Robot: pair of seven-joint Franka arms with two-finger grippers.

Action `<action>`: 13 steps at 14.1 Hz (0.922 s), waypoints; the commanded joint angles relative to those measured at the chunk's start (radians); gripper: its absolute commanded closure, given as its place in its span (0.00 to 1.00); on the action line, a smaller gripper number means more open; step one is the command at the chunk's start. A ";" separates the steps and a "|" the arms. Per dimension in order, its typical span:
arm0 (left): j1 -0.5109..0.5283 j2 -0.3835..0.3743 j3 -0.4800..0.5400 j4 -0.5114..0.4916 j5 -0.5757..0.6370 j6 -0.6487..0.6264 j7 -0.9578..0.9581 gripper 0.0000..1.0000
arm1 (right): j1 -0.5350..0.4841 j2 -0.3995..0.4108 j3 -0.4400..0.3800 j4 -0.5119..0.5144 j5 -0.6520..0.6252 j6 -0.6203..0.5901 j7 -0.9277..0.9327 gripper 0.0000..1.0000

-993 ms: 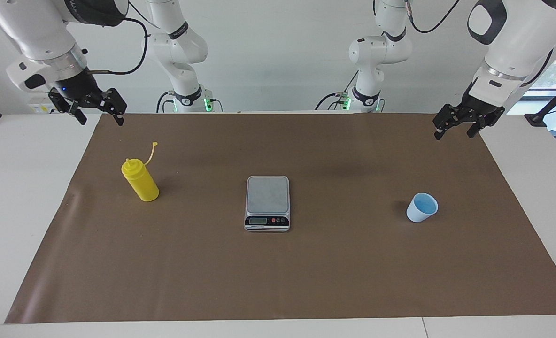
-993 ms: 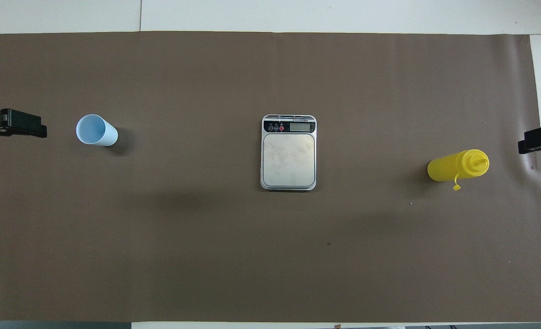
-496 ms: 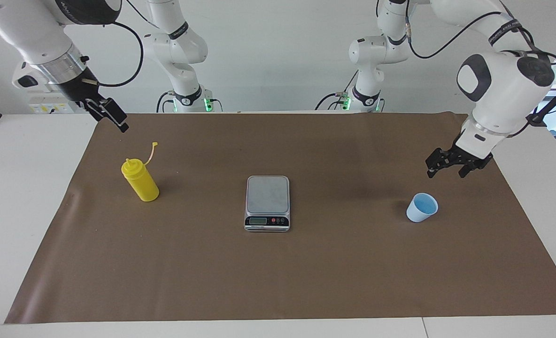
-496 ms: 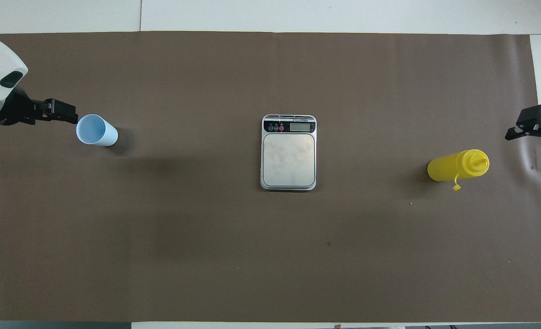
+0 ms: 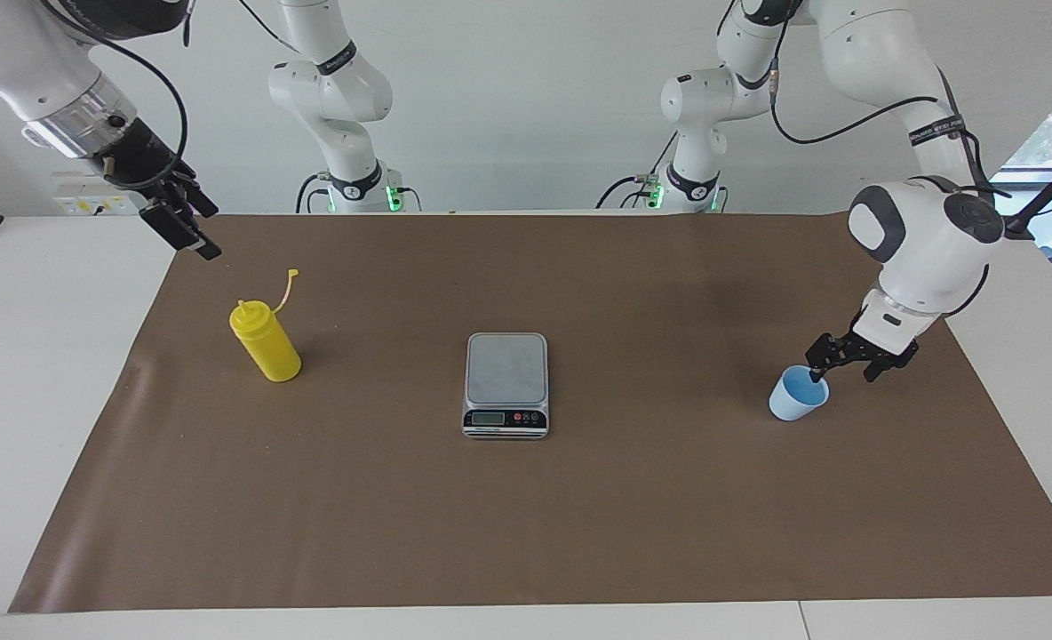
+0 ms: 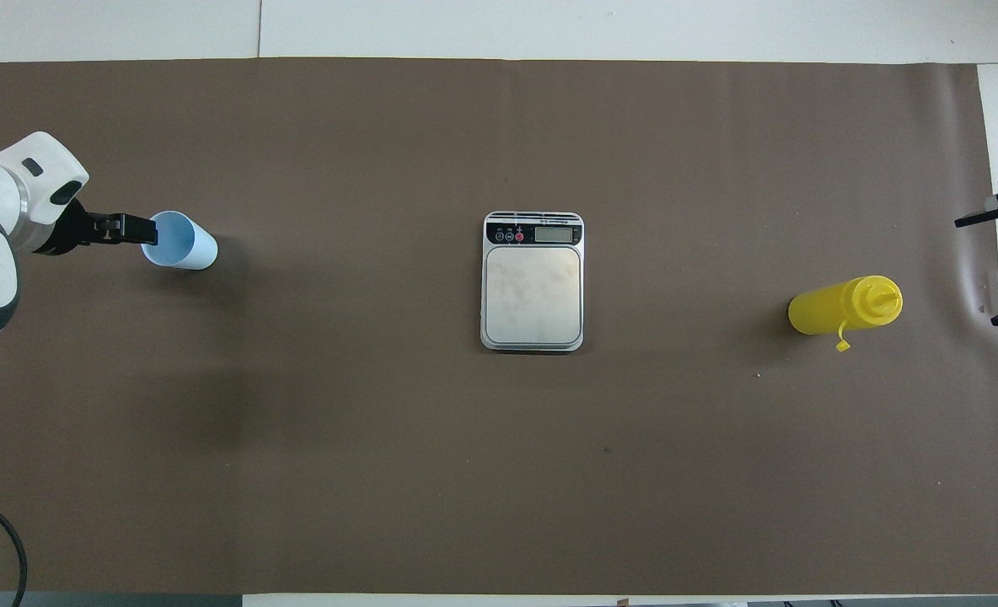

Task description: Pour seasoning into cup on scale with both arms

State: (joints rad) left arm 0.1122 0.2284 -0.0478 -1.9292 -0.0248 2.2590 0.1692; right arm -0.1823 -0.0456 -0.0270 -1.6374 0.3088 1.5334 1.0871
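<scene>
— While the seasoning (image 5: 265,341) stands upright, nozzle up, where's the right hand (image 5: 187,224)?
— Above the tabletop (image 5: 526,498) edge, spread wide. Left hand (image 5: 839,367), open, straddles the cup (image 5: 796,394) rim.

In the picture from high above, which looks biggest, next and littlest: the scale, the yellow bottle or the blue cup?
From largest to smallest in the overhead view:
1. The scale, clearly the biggest.
2. The yellow bottle, longer than the cup.
3. The blue cup, the smallest.
All three stand on the brown mat.
</scene>
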 commanded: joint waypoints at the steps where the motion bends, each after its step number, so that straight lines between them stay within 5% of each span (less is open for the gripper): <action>1: 0.000 -0.030 -0.006 -0.077 0.011 0.091 0.001 0.13 | -0.061 -0.014 0.007 -0.059 0.085 0.034 0.127 0.00; 4: -0.011 -0.032 -0.006 -0.114 0.011 0.120 -0.002 0.17 | -0.129 0.051 0.006 -0.079 0.165 0.032 0.172 0.00; 5: -0.011 -0.032 -0.007 -0.119 0.011 0.120 -0.002 0.29 | -0.169 0.085 0.004 -0.078 0.211 0.002 0.159 0.00; 8: -0.028 -0.032 -0.007 -0.145 0.009 0.152 -0.005 1.00 | -0.235 0.163 0.006 -0.062 0.284 -0.056 0.027 0.00; 13: -0.054 -0.032 -0.007 -0.142 0.006 0.145 -0.033 1.00 | -0.354 0.301 0.007 -0.012 0.326 -0.174 -0.159 0.00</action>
State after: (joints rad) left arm 0.0793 0.2198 -0.0668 -2.0352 -0.0265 2.3878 0.1597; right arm -0.4665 0.1843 -0.0320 -1.6906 0.5881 1.4211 0.9980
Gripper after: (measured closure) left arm 0.952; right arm 0.000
